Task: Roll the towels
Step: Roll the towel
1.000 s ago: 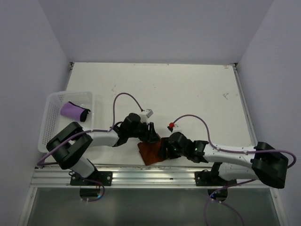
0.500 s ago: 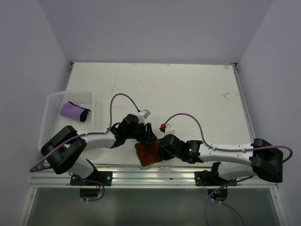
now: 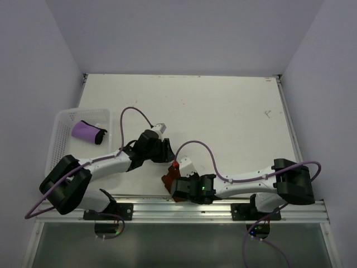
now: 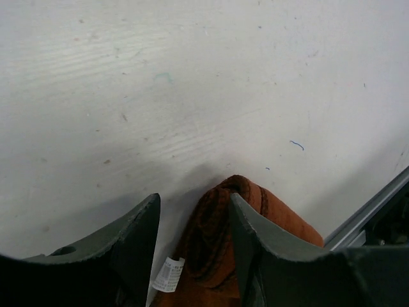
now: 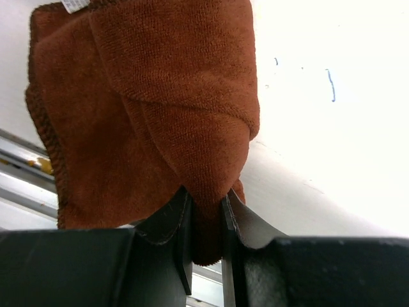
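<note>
Rust-orange towel [image 5: 147, 115] was bunched at the desk's [image 3: 223, 111] near edge, pinched by the right jaws; left jaws stood spread astride it. Its white tag [image 4: 167, 275] was unreadable. Purple towel [image 3: 86, 132] sat in the white basket [image 3: 62, 153].

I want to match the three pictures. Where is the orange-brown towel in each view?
Top external: orange-brown towel at low centre, just above the metal rail.
Left wrist: bottom centre, between the left gripper's fingers.
Right wrist: upper left and centre, one fold pinched by the right gripper's fingers.
Shared landmark: the metal rail beside the towel.
</note>
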Motion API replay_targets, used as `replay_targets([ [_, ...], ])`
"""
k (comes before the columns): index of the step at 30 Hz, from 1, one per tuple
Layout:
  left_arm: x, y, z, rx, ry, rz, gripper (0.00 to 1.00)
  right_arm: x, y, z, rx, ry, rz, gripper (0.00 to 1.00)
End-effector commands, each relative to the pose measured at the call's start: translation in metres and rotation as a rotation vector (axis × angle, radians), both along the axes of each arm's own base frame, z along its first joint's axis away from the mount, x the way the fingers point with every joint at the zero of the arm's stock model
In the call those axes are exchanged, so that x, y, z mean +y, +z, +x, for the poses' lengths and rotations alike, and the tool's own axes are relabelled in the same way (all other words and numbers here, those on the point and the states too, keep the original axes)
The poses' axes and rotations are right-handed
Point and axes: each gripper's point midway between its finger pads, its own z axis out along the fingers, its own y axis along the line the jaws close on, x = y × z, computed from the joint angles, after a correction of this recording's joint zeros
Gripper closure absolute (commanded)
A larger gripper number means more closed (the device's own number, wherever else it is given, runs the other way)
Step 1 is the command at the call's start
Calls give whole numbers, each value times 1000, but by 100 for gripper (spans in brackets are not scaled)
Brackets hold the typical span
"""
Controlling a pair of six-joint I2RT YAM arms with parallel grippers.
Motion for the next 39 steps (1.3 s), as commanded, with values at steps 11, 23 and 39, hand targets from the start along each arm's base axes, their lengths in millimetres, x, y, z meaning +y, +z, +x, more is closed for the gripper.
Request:
replay_targets([
  [11, 2, 77, 34, -103, 42, -77, 48, -23, 23, 16, -311, -82, -263, 100],
  [23, -18, 115, 48, -211, -36, -132, 47, 0, 28, 34, -492, -89, -543, 100],
  [39, -61, 68, -1, -61, -200, -254, 48, 23, 4, 33, -467, 56, -724, 95],
])
